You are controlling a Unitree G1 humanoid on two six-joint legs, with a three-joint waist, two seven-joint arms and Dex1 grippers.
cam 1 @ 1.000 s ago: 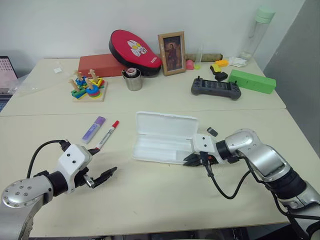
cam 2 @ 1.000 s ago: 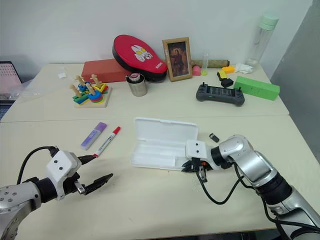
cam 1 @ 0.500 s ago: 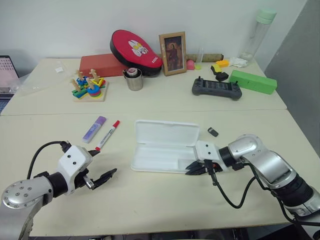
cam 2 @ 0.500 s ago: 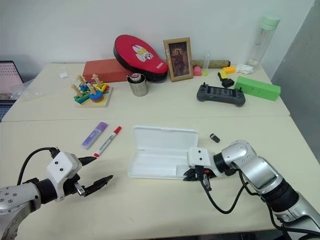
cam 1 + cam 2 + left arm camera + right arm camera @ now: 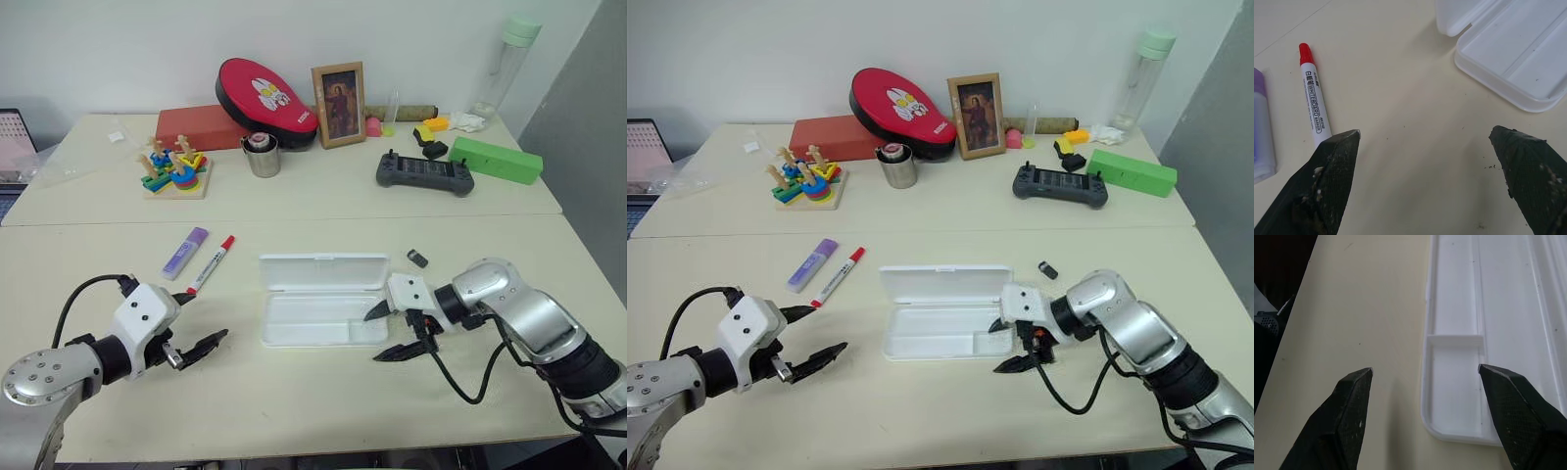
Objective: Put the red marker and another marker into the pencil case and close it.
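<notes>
right gripper fingers just released pencil case, now spread at its end | case open, empty | left gripper fingers spread, red marker just beyond 1 fingertip | next: pick markers

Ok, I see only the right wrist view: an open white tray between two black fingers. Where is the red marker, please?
Observer: The red marker lies to the left of the pencil case, outside it, its red cap pointing away from the robot.
Operator: And the other marker?
Observer: The purple marker lies close beside the red one, on the side away from the case, also outside.
Operator: Is the left gripper holding something?
Observer: No. The left gripper is open and empty, just short of the red marker's near end.
</notes>
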